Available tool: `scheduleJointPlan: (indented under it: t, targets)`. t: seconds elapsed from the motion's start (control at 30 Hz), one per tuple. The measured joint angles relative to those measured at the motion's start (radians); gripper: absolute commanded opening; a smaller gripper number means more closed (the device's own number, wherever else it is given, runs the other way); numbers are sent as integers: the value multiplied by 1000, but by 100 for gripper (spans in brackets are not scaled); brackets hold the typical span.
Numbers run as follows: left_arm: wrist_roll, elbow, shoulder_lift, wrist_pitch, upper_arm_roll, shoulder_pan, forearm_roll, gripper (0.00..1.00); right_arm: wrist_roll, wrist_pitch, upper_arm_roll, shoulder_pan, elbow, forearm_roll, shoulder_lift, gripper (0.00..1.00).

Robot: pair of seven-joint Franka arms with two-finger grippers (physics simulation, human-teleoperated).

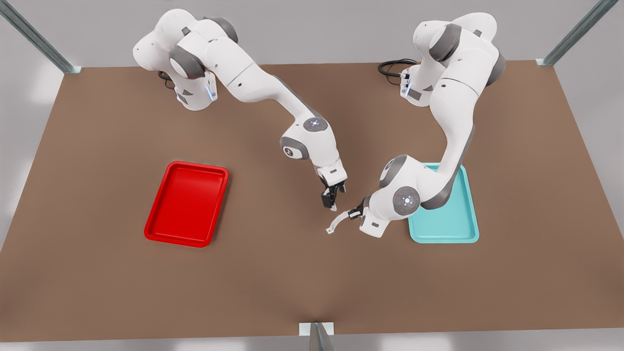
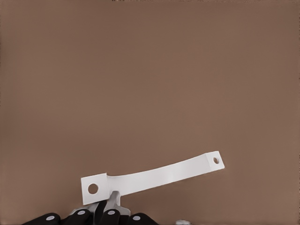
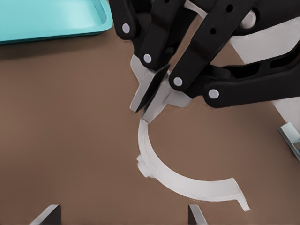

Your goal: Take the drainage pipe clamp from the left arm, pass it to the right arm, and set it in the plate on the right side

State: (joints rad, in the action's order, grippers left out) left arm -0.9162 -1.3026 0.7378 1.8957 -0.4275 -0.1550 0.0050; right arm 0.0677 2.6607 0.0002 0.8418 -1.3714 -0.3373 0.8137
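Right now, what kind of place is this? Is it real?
Probably a simulated robot test bench, not a real room: a bare brown table, two white arms, a red tray and a teal tray.

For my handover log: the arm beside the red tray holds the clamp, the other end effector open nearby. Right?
No: the front view shows the left end effector holding the clamp beside the teal tray, not the red tray; the right end effector is open nearby.
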Motion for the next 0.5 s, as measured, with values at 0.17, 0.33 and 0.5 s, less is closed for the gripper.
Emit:
scheduleJointPlan:
  t: [0.17,0.33,0.5]
  targets:
    - [-32,4,0,-13,0,-4,1,21,6,18,-10,0,70,-3,66,100]
    - [-56,4,-3,-19,-2,-5,1,21,12,27,-12,0,120,-3,106,100]
    - [-74,16,-5,-30,-7,-5,2,21,22,30,-14,-12,191,-1,162,100]
